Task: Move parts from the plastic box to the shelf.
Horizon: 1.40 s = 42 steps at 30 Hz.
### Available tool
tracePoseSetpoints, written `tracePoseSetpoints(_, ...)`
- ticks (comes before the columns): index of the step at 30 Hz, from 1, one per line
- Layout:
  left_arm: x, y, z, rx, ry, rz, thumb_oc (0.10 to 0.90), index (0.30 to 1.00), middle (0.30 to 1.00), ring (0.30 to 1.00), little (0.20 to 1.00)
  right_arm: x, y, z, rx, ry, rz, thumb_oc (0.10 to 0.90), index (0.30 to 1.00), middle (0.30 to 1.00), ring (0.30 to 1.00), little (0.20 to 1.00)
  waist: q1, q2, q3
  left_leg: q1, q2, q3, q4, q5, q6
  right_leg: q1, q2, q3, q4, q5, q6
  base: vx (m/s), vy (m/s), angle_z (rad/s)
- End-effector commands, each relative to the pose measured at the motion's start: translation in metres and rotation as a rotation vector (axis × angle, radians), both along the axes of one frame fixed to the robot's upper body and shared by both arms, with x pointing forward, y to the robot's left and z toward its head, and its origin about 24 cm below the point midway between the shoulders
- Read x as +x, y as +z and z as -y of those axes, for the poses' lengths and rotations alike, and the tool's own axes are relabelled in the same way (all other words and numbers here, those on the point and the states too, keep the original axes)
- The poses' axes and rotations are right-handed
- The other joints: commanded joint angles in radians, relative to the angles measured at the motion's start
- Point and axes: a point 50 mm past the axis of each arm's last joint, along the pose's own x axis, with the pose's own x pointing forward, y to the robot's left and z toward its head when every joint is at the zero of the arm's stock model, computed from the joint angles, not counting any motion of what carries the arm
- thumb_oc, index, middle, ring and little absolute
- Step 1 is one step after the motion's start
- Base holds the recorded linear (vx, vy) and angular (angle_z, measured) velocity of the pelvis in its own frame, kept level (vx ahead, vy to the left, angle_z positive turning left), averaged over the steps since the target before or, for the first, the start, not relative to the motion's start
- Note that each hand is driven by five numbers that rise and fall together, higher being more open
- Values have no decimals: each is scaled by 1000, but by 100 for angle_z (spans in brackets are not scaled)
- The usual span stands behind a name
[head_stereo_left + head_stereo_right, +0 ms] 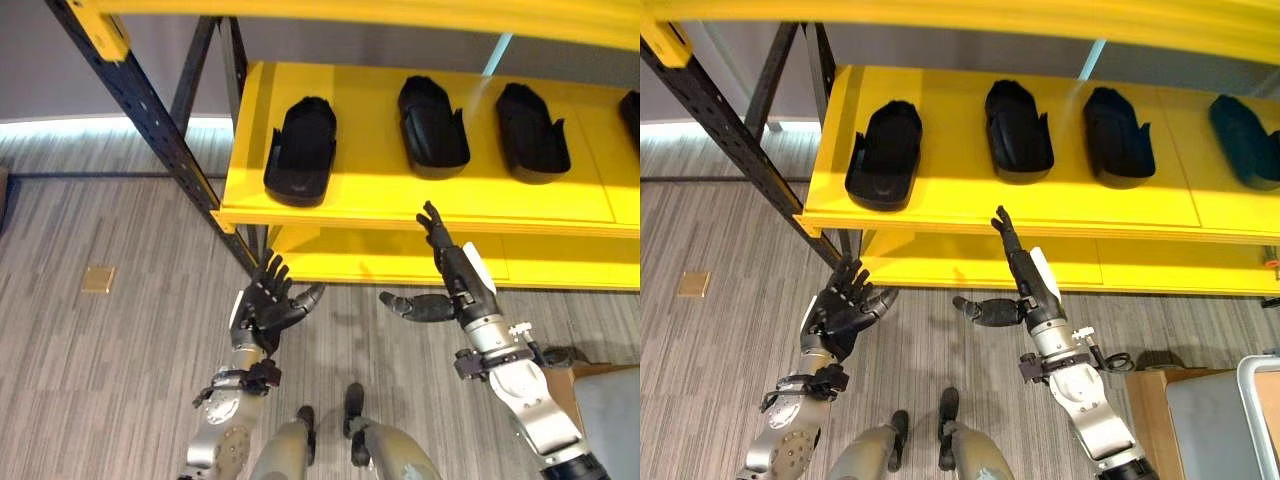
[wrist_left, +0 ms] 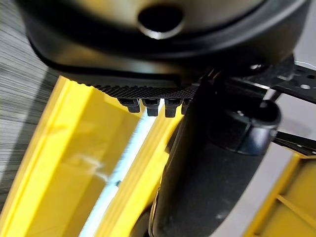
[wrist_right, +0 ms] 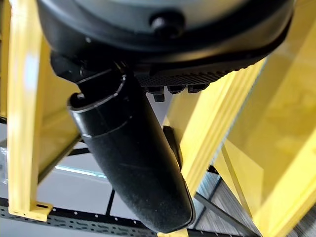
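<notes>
We have both hands empty and raised in front of the yellow shelf (image 1: 400, 195). Our left hand (image 1: 262, 305) hangs below the shelf's front edge with its fingers spread and loose; our right hand (image 1: 1025, 280) points straight fingers at that edge, thumb stuck out sideways, holding nothing. Four black parts already lie on the shelf in a row — the first part (image 1: 884, 153) nearest the dark upright post (image 1: 140, 110), then the second part (image 1: 1017, 130), the third part (image 1: 1118, 136) and the fourth part (image 1: 1243, 140) at the far end.

The risk we see is the right hand's fingertips, which sit just above the shelf's lip: a careless dip could knock the edge, or a reach over it could nudge the second part out of line. A grey-edged container (image 1: 1225, 415) shows low down beside the right arm, but we cannot tell if it is the plastic box.

The shelf top is smooth and glossy. Below it lies a grey striped floor (image 1: 90, 360) with a small brass plate (image 1: 98, 279) set in it.
</notes>
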Motion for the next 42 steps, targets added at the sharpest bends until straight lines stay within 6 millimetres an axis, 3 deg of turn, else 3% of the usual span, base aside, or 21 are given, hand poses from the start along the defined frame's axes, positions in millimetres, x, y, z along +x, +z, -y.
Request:
tracePoseSetpoints(1, 3, 46, -11, 18, 52, 251, 900, 1000, 1000, 1000, 1000, -5, 39, -2, 73, 21, 232, 900, 1000, 1000, 1000, 1000, -18, 6, -98, 112, 193, 53, -404, 119, -22, 51, -49, 92, -2, -9, 157, 197, 382, 50)
tracePoseSetpoints(2, 2, 46, -12, 77, 51, 261, 900, 1000, 1000, 1000, 1000, -8, 36, -3, 62, 25, 224, 900, 1000, 1000, 1000, 1000, -26, 29, -108, 164, 185, 90, -454, 109, -25, 66, -54, 98, -9, -8, 167, 136, 316, 16)
tracePoseSetpoints(4, 2, 48, -14, 135, 54, 270, 900, 1000, 1000, 1000, 1000, -8, 36, -3, 64, 26, 221, 900, 1000, 1000, 1000, 1000, -26, 30, -109, 177, 176, 99, -458, 103, -22, 68, -60, 103, -12, -2, 171, 67, 204, -63)
tracePoseSetpoints(12, 8, 65, -32, 508, 132, 357, 900, 1000, 1000, 1000, 1000, -6, 34, -9, 67, 57, 208, 900, 1000, 1000, 1000, 1000, -18, 20, -113, 226, 146, 176, -477, 76, 4, 77, -94, 143, -33, 21, 202, 51, 136, -46)
tracePoseSetpoints(14, 17, 78, -37, 751, 194, 422, 900, 1000, 1000, 1000, 1000, -2, 37, -11, 53, 68, 220, 900, 1000, 1000, 1000, 1000, -23, 17, -113, 229, 141, 190, -482, 70, 8, 71, -103, 150, -41, 25, 211, 35, 94, 7)
tracePoseSetpoints(24, 43, 96, -52, 1332, 381, 520, 900, 1000, 1000, 1000, 1000, 2, 46, -16, 21, 99, 264, 900, 1000, 1000, 1000, 1000, -54, 17, -101, 231, 150, 222, -523, 88, 0, 32, -106, 152, -54, 40, 224, 16, 29, -2)
tracePoseSetpoints(32, 54, 93, -61, 1583, 392, 513, 900, 1000, 1000, 1000, 1000, 1, 43, -16, 17, 116, 250, 900, 1000, 1000, 1000, 1000, -69, 17, -91, 246, 160, 232, -538, 92, -8, 30, -100, 150, -58, 39, 227, 7, -3, -5)
tracePoseSetpoints(42, 51, 84, -67, 1649, 397, 470, 900, 1000, 1000, 1000, 1000, -1, 43, -14, 15, 115, 247, 900, 1000, 1000, 1000, 1000, -68, 13, -80, 251, 168, 230, -548, 96, -13, 32, -95, 145, -64, 40, 226, 0, -1, 0)
